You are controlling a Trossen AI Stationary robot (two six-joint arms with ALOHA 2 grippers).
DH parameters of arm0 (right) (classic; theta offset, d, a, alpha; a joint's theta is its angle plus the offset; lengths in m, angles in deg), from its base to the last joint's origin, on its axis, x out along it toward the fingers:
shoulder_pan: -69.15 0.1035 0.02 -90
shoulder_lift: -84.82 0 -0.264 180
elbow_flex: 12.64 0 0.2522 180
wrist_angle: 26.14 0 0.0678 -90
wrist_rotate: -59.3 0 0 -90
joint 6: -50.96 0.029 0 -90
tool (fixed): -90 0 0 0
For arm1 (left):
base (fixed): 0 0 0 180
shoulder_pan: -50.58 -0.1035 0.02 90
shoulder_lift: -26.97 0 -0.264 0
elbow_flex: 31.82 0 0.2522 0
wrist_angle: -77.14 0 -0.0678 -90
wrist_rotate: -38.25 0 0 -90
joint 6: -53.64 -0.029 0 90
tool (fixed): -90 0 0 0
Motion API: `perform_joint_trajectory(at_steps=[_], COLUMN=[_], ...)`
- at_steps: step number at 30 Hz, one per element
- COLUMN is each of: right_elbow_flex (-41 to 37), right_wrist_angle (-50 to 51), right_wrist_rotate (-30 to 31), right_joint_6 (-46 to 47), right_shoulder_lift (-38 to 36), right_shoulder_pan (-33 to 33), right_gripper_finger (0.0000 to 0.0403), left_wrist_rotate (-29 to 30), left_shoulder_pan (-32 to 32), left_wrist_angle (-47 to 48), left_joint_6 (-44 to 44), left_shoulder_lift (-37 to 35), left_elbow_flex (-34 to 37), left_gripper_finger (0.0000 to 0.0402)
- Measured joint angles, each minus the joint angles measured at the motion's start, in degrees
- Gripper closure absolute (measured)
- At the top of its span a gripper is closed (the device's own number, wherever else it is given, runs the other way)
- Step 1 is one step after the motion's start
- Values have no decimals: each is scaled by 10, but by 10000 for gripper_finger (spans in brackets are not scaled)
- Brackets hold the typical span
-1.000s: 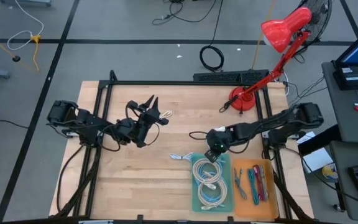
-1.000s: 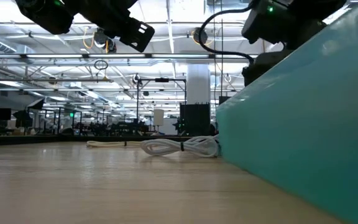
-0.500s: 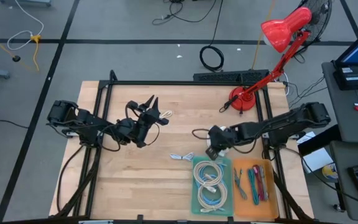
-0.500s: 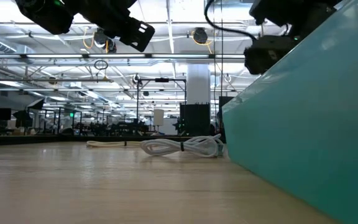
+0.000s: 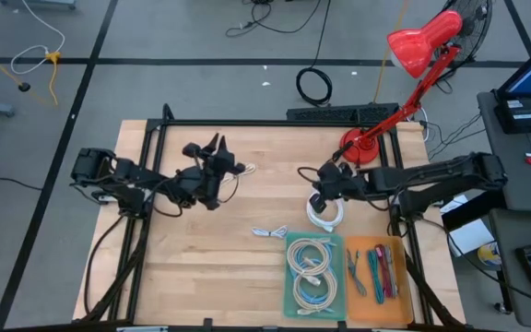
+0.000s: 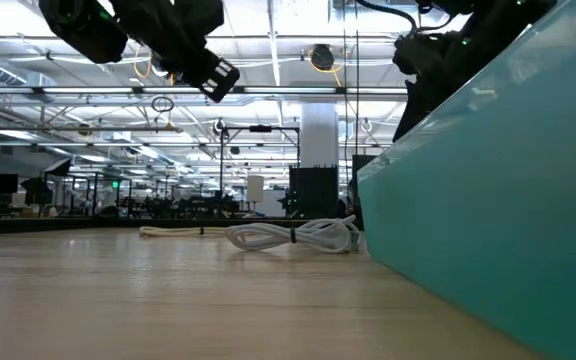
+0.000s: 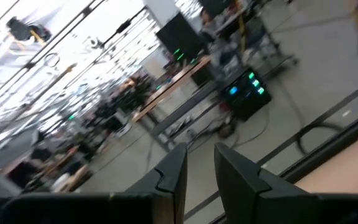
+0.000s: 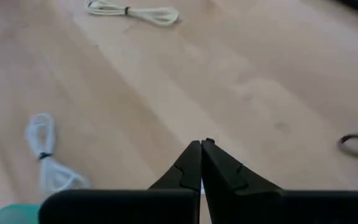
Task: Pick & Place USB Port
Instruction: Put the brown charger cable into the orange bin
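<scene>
I see my right gripper [image 5: 319, 200] up off the table, its fingers shut on nothing; a coiled white USB cable [image 5: 324, 217] lies on the table just under it. The teal tray [image 5: 289, 293] with more cables sits just below that. My left gripper [image 5: 218, 148] waits far off, fingers a little apart, holding nothing.

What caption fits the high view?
Right gripper rises empty over a coiled white cable beside the teal tray; left gripper hovers over the wooden table.
</scene>
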Motion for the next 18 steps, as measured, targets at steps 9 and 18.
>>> perform_joint_trajectory(at_steps=[9, 18], right_elbow_flex=[-12, -84], right_wrist_angle=[-23, -121], right_wrist_rotate=[56, 46], right_joint_6=[-129, -199], right_shoulder_lift=[-2, -2], right_shoulder_pan=[-51, -122], right_gripper_finger=[403, 403], left_wrist_rotate=[17, 42], left_shoulder_pan=[-35, -73], left_wrist_angle=[60, 50], left_joint_6=[12, 73], left_shoulder_lift=[0, 0], left_elbow_flex=[0, 0], left_gripper_finger=[358, 389])
